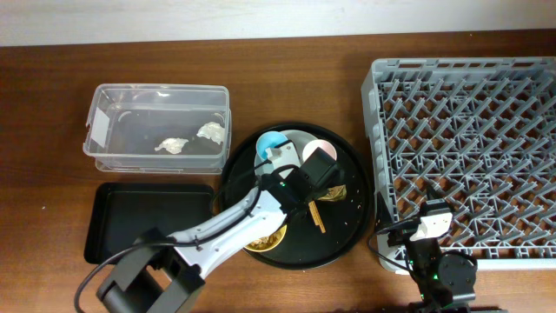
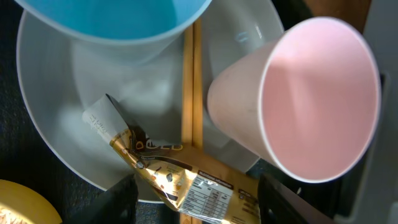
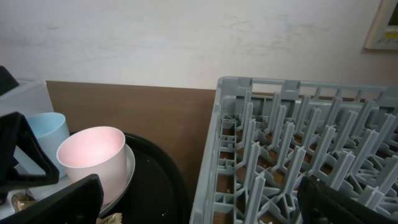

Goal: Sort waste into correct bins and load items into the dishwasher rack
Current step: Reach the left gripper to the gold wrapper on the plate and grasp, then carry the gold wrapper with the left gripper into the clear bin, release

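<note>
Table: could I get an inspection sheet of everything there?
Surface: brown wooden table, no spills seen.
Job's things: crumpled gold foil wrapper, pink cup, light blue cup and wooden chopsticks on pale round plate; yellow bowl alongside; white tissue wads in clear plastic tub; black rectangular tray; grey lattice rack.
Clutter: large round black tray under plate and bowl.
Hands: left hand open astride wrapper; right hand open, empty, beside rack.
Cables: black cable by right arm.
Surroundings: pale wall.

gold wrapper on pale plate, over chopsticks
</note>
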Tool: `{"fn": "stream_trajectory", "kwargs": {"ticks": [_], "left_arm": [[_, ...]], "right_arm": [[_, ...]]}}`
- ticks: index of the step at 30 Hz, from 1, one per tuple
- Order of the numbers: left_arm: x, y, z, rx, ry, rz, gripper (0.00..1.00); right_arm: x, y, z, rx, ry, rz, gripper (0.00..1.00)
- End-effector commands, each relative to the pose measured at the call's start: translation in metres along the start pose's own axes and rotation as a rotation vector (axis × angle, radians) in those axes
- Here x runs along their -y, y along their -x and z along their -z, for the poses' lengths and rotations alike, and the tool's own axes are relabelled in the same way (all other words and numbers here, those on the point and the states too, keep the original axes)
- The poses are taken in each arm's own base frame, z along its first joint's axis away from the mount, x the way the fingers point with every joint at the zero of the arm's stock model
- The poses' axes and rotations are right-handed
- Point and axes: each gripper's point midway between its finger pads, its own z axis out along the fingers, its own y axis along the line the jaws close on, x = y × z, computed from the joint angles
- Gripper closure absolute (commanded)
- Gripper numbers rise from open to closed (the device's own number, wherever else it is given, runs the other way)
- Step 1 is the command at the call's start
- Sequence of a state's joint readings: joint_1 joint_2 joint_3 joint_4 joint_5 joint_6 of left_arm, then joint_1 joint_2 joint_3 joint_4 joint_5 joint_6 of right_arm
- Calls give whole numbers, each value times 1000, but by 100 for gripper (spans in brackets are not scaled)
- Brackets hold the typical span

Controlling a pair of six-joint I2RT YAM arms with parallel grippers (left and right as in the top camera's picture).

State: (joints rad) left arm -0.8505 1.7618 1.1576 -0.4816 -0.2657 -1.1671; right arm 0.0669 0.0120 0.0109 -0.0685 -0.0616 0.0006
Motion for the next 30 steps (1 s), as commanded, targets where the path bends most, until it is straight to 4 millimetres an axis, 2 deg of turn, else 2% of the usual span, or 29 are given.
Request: {"fn": "stream_trajectory", "kwargs": {"ticks": [1, 12, 18, 21, 22, 23, 24, 25, 30], "left_arm": [[-9, -14, -18, -50, 41, -21, 40], [-14, -19, -25, -66, 63, -29, 43], [-24, -27, -41, -82, 107, -39, 44], [-24, -27, -43, -75, 109, -40, 59], [-23, -26, -43, -71, 103, -39, 68], [-22, -26, -43, -72, 102, -38, 84], [-22, -26, -42, -72, 102, -38, 89], [-22, -25, -41, -70, 99, -38, 92], [-14, -13, -28, -28, 70, -32, 92]], "right_arm": [[-3, -2, 0, -3, 13, -3, 2], [-3, -2, 0, -3, 13, -3, 2], [-3, -2, 0, -3, 13, -3, 2], [-3, -2, 0, -3, 13, -3, 2], [-3, -2, 0, -3, 13, -3, 2], [-3, -2, 0, -3, 13, -3, 2], [-3, -2, 0, -3, 13, -3, 2], [-3, -2, 0, -3, 13, -3, 2], [-3, -2, 0, -3, 13, -3, 2]]}}
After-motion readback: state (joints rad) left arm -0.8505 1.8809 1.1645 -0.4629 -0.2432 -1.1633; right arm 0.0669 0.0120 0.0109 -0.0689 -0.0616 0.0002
